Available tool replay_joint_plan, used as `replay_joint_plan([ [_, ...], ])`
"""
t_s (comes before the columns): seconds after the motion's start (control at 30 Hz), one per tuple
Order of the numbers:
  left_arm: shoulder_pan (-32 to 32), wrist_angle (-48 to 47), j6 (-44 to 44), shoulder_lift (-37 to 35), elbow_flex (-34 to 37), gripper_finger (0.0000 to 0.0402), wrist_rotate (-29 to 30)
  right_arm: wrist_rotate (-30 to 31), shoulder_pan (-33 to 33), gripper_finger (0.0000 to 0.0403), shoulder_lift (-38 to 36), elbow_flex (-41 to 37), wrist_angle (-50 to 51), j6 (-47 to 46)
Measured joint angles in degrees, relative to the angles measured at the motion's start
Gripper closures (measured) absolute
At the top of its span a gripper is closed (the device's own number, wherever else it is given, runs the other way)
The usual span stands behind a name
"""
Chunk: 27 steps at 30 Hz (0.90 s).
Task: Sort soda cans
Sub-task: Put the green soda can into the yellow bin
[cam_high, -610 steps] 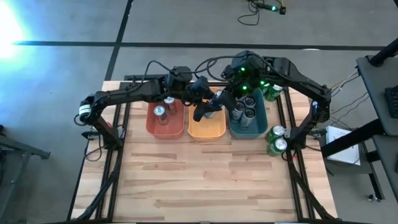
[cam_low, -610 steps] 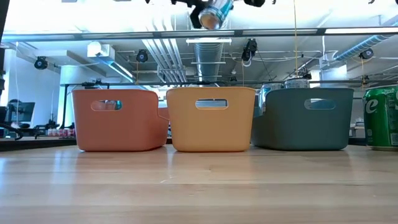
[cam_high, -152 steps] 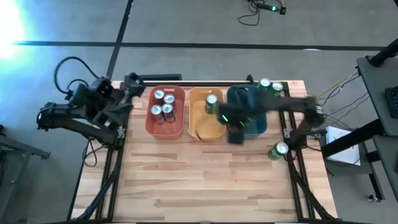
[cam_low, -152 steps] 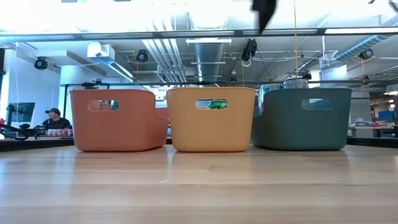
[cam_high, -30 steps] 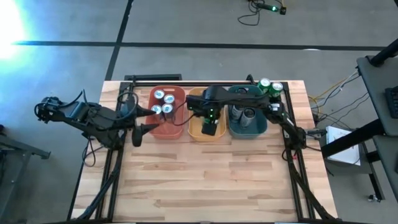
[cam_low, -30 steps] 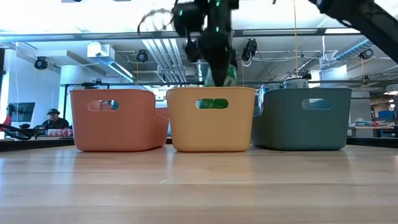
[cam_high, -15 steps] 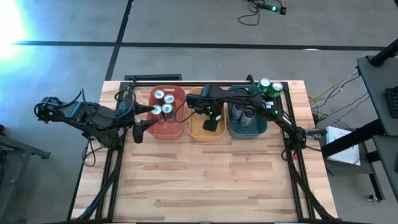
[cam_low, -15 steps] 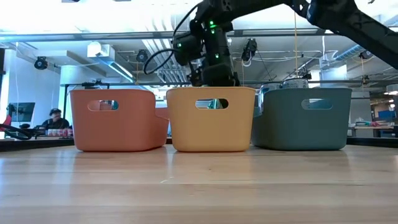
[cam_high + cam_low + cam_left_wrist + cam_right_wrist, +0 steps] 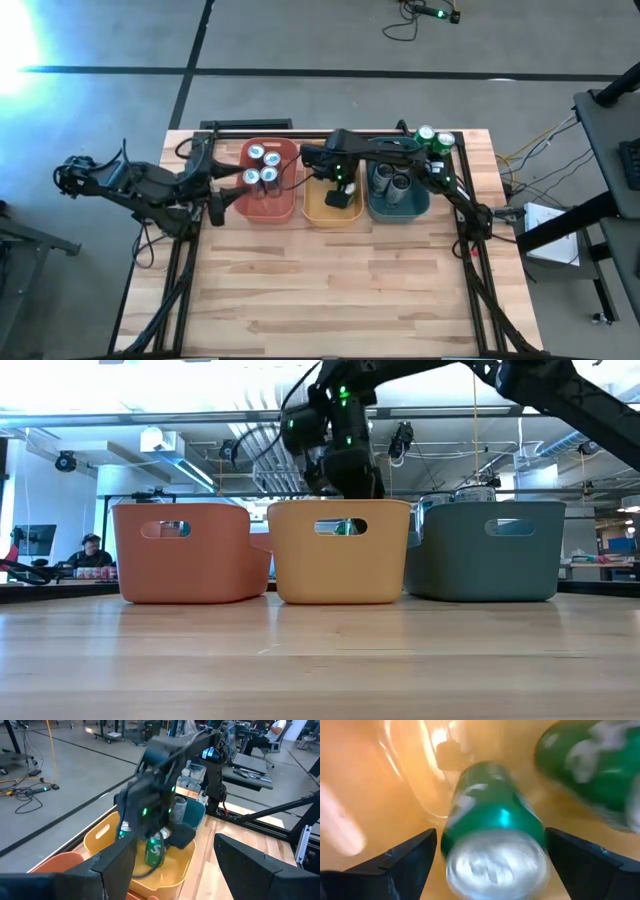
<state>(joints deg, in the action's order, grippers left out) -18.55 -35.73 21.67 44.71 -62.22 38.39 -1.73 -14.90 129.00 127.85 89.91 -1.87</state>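
Two green cans share the orange bin (image 9: 322, 212), and the move ahead turns on the one lying between the right gripper's (image 9: 490, 851) fingers: in the right wrist view this green can (image 9: 492, 832) lies with its long axis running straight away from the wrist camera, its silver end toward the lens, and the two dark fingers stand close on either side with hardly any gap, so the can may still be gripped. I judge the release into the bin to be done or nearly so, and the gripper need then only lift straight up without dragging the can. A second green can (image 9: 597, 767) lies just beside it in the same bin. From above, the right arm reaches across from the right edge of the table and its gripper hangs down inside the orange bin, so it is by far the nearer arm. The left gripper (image 9: 170, 865) waits with fingers spread beyond the red bin (image 9: 287, 207), over the table's left part. Silver-topped cans stand in the red bin, dark ones in the teal bin (image 9: 420, 205), and two green cans (image 9: 433, 140) remain on the table at its far right corner. White lettering shows on the green can in the left wrist view, but it cannot be read.
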Motion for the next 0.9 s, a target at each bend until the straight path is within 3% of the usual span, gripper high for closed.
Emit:
replay_joint_plan([
  [0.3,0.2,0.7,-1.7,-2.5,0.0,0.0150,0.3,0.3,-0.7,0.0040,-7.7,1.9,0.0,-3.1],
  [0.47,0.3,3.6,-2.4,-3.0,0.0,0.0150,0.1,6.4,-1.8,0.0039,-14.8,1.4,0.1,-9.8],
  [0.73,0.3,4.8,-4.7,-1.1,0.0,0.0150,-1.9,13.9,-10.5,0.0039,-27.2,-5.1,0.1,-26.2],
  [0.9,0.3,4.8,-4.5,0.3,0.0,0.0150,-1.8,18.7,-18.2,0.0039,-35.5,-14.4,0.1,-36.9],
])
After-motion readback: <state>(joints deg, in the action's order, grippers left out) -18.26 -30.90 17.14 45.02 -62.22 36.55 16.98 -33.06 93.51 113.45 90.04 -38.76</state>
